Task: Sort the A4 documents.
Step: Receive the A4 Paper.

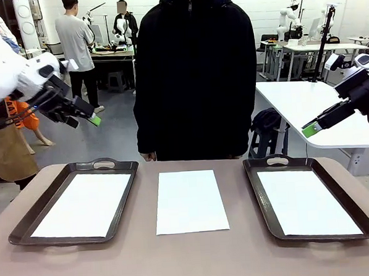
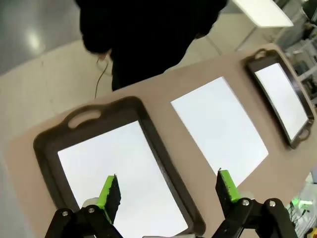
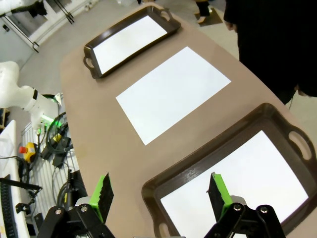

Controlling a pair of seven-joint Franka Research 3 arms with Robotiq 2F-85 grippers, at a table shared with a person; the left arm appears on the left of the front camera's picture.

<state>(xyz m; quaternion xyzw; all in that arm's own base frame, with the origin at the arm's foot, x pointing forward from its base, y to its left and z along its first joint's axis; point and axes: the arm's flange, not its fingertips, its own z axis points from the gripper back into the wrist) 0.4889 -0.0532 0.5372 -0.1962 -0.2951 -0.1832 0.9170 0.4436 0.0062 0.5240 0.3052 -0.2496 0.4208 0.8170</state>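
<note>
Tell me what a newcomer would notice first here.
Three white sheets lie in a row: the left sheet in the left tray, the middle sheet bare on the table, and the right sheet in the right tray. A person in black stands at the far edge. The left gripper and right gripper hang open, raised at either side.

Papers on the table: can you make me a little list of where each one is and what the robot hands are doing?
left A4 sheet: inside the left tray
right A4 sheet: inside the right tray
middle A4 sheet: flat on the table, between the trays
left gripper: open, in the air
right gripper: open, in the air
person: standing at the far edge
</note>
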